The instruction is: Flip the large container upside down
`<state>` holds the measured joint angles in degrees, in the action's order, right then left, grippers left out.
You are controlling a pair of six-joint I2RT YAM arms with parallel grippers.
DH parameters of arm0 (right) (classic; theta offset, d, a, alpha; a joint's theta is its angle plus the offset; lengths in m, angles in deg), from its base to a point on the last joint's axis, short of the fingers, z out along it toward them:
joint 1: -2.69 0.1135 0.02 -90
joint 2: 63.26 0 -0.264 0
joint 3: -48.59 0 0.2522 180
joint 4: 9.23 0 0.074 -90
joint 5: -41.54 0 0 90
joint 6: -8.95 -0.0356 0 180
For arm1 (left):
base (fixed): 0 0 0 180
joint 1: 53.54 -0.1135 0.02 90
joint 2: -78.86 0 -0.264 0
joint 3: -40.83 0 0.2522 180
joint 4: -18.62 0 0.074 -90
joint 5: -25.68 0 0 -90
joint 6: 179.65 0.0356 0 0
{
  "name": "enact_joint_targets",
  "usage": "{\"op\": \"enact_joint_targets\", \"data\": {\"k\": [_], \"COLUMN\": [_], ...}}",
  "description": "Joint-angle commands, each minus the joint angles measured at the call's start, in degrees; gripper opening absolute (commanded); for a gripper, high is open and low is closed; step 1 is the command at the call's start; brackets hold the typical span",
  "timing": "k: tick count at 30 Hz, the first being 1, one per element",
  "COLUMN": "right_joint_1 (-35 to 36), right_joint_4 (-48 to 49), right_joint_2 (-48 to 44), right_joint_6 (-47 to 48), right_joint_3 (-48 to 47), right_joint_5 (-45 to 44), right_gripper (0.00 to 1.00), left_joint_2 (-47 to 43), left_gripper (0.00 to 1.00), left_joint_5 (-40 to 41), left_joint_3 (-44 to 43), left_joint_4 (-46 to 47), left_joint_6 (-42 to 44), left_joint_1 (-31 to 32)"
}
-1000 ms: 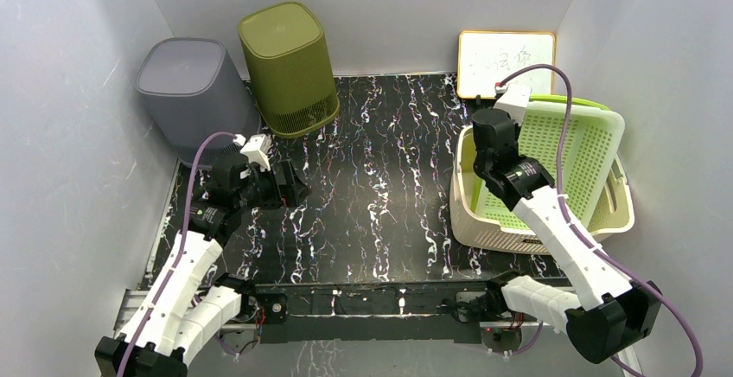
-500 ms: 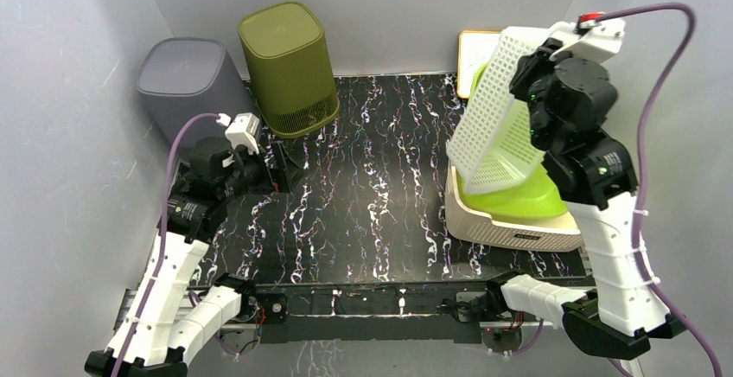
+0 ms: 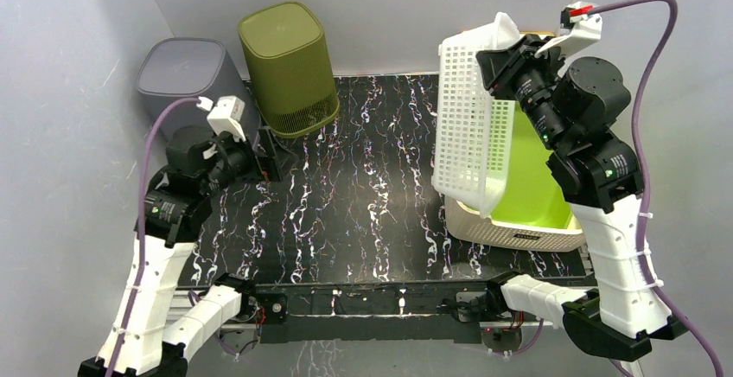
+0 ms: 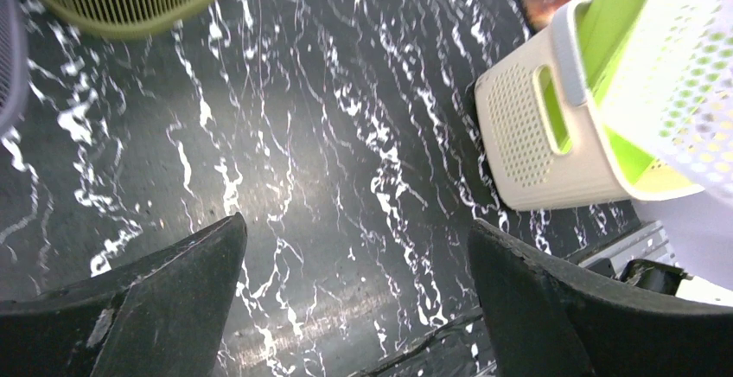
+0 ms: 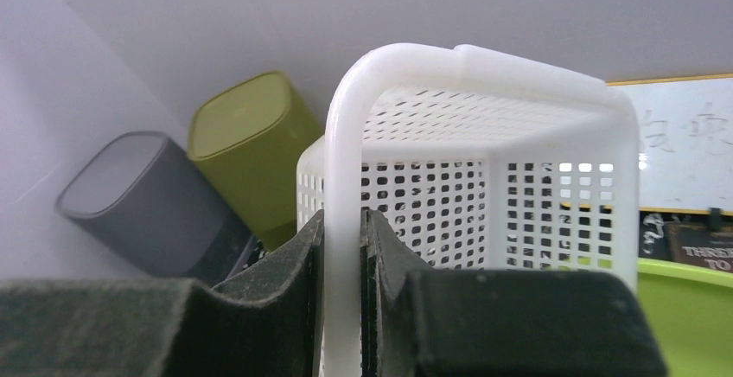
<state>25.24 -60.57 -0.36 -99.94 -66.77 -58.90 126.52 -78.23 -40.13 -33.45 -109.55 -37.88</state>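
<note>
L arm point(image 3: 164, 256) low, L claw point(image 4: 354, 256) spread wide, R arm point(image 3: 618, 247) high, R claw point(image 5: 342, 230) pinched tight

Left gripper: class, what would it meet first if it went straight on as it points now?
Probably the bare black tabletop; the left gripper points down at it, the cream basket lying off to the side.

Back left on the worktop point(image 3: 372, 187), the left bin point(image 3: 186, 92) stands beside the right bin point(image 3: 288, 66). At right, the mesh basket point(image 3: 467, 126) hangs tilted over the inner basket point(image 3: 532, 191), nested in the outer basket point(image 3: 510, 232).
</note>
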Motion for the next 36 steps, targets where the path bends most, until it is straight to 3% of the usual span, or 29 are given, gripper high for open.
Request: {"op": "enact_joint_targets", "data": {"k": [1,10,15,22,28,32,36], "right_joint_1": [0.0,0.0,0.0,0.7,7.7,15.2,18.7], "right_joint_4": [11.2,18.4,22.9,39.8,45.6,47.2,54.3], "right_joint_2": [0.3,4.3,5.4,5.2,8.7,12.1,14.0], "right_joint_6": [-2.8,-9.2,-12.4,-23.9,-23.9,-21.8,-25.5], "right_joint_3": [-3.7,-9.0,-9.9,9.3,16.9,19.5,24.2], "right_joint_5": [10.7,22.5,27.0,36.7,35.2,31.7,31.6], "right_gripper": [0.00,0.00,0.00,0.00,0.00,0.00,0.00], "left_joint_2": [0.7,3.9,2.8,3.9,6.2,6.3,5.5], "left_gripper": [0.98,0.98,0.98,0.98,0.98,0.99,0.98], "left_joint_5": [2.0,5.0,5.8,5.8,5.4,5.5,5.7], "left_joint_3": [-9.3,-25.4,-26.8,-30.8,-34.8,-33.9,-31.5], "left_joint_4": [-2.5,-4.7,-4.0,-5.1,-6.4,-5.9,-5.0], "left_joint_6": [1.6,2.2,1.3,1.1,1.5,1.2,0.6], "left_joint_1": [0.1,0.1,0.1,0.1,0.1,0.1,0.1]}}
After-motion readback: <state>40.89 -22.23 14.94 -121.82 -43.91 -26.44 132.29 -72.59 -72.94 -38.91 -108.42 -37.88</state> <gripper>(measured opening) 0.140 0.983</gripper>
